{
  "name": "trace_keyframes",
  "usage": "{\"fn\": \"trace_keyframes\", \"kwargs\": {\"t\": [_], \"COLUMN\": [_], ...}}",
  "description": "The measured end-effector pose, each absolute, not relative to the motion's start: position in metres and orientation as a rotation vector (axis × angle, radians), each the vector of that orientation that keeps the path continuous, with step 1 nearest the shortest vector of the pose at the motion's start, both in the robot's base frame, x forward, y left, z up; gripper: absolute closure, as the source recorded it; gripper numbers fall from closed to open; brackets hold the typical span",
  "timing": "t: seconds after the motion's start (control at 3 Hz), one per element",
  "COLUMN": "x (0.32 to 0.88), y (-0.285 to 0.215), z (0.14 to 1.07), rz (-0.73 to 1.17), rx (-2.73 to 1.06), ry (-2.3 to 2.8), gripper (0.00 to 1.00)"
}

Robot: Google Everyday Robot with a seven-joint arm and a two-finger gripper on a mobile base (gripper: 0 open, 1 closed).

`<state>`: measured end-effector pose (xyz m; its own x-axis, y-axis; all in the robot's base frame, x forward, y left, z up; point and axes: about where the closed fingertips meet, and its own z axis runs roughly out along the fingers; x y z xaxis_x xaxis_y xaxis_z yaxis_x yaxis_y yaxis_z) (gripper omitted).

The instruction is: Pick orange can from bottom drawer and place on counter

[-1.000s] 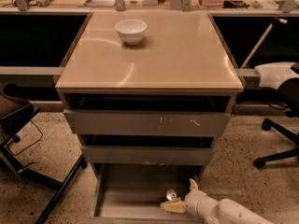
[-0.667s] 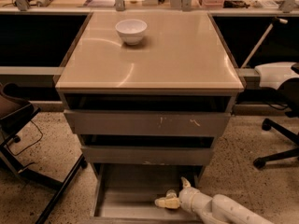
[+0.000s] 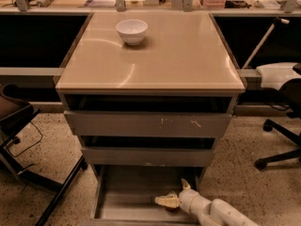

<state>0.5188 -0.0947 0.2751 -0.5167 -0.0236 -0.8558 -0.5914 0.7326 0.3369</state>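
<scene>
Seeing gripper (image 3: pixel 160 201) low inside bottom drawer (image 3: pixel 124 199), right of centre & near the front, tip pointing left; white arm (image 3: pixel 211 211) coming in from lower-right corner. Gripper is open. Of orange can (image 3: pixel 172 208), only a small dark reddish-brown bit showing just under gripper, rest hidden, so can't tell if upright. Bottom drawer pulled well out, w/ flat grey floor & thin side walls. Above it, two more grey drawers, each slightly out: mid drawer (image 3: pixel 146 156) plain-fronted, upper drawer (image 3: pixel 150 124) w/ white scratch marks on front panel. Counter (image 3: pixel 183 55) glossy beige, topping the cabinet, w/ white bowl (image 3: pixel 131 30) upright near back-left. Behind counter, long desk (image 3: pixel 94 1) w/ metal posts & clutter. Office chair base (image 3: pixel 280 140) on speckled floor (image 3: pixel 47 149) at right, dark chair (image 3: pixel 14 114) at left edge
</scene>
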Motion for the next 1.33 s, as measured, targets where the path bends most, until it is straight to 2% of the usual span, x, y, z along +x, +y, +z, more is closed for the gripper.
{"fn": "trace_keyframes", "kwargs": {"t": [0.67,1.33], "x": [0.524,0.513], "y": [-0.130,-0.121], "z": [0.263,0.242], "rz": [0.639,0.687], "rx": [-0.366,-0.376], "ry": [1.970,2.028], "gripper": [0.00,0.00]}}
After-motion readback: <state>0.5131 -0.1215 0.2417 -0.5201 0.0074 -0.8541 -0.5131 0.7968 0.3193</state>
